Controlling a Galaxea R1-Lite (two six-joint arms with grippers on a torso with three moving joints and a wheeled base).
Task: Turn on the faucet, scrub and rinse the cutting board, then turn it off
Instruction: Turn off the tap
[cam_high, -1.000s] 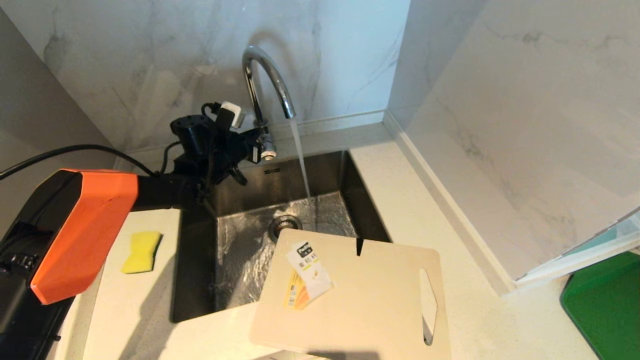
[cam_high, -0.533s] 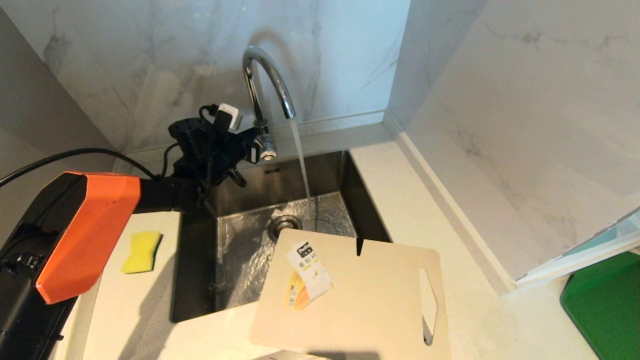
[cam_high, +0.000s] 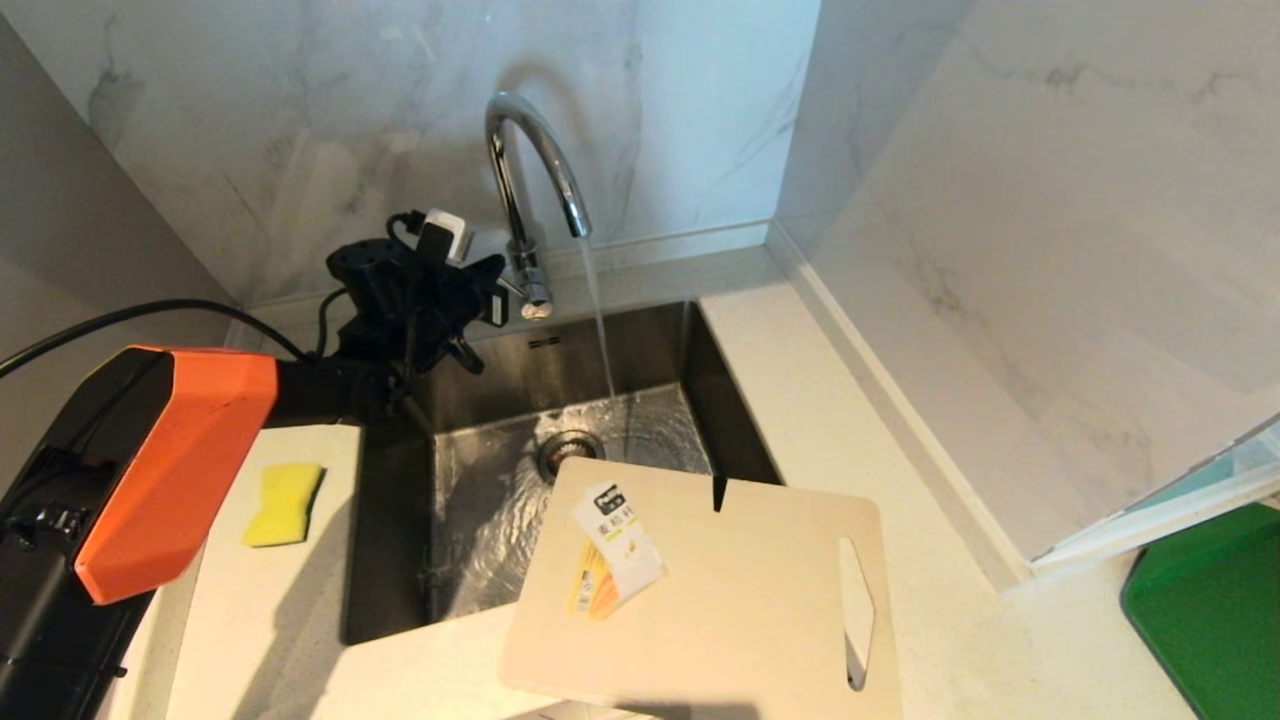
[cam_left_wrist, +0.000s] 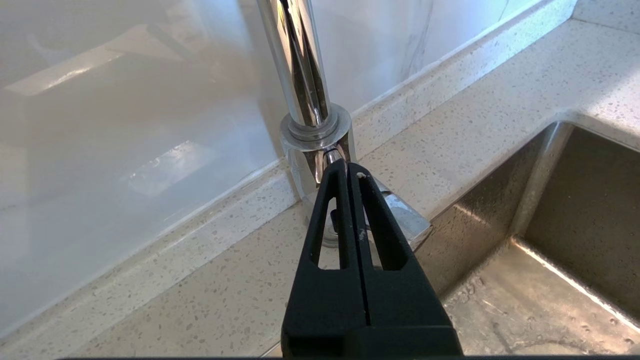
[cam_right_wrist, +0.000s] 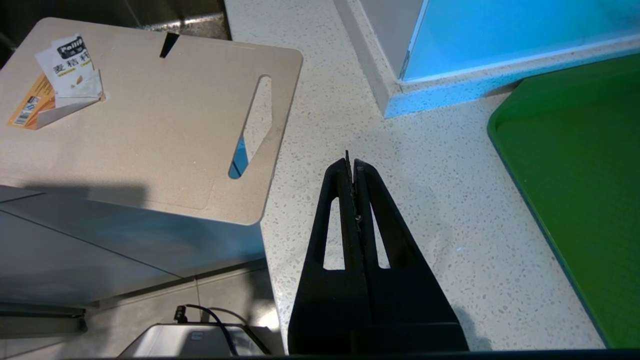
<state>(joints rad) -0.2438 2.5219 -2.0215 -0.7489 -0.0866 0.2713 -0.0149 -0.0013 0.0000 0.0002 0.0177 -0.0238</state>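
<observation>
Water stream from the tall chrome gooseneck faucet (cam_high: 530, 160) runs thinner than a second ago; its side lever now points toward the left gripper (cam_left_wrist: 347, 172), whose fingers, pressed together, sit at the faucet base by the sink's back edge. Likely shutting off early: the pale beige rectangular cutting board (cam_high: 720, 590) lies unscrubbed over the sink's front right corner. Right gripper (cam_right_wrist: 351, 167), pressed together, hangs over the counter's front edge.

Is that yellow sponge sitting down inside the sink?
No, the yellow sponge lies on the counter to the left of the sink, outside the basin.
</observation>
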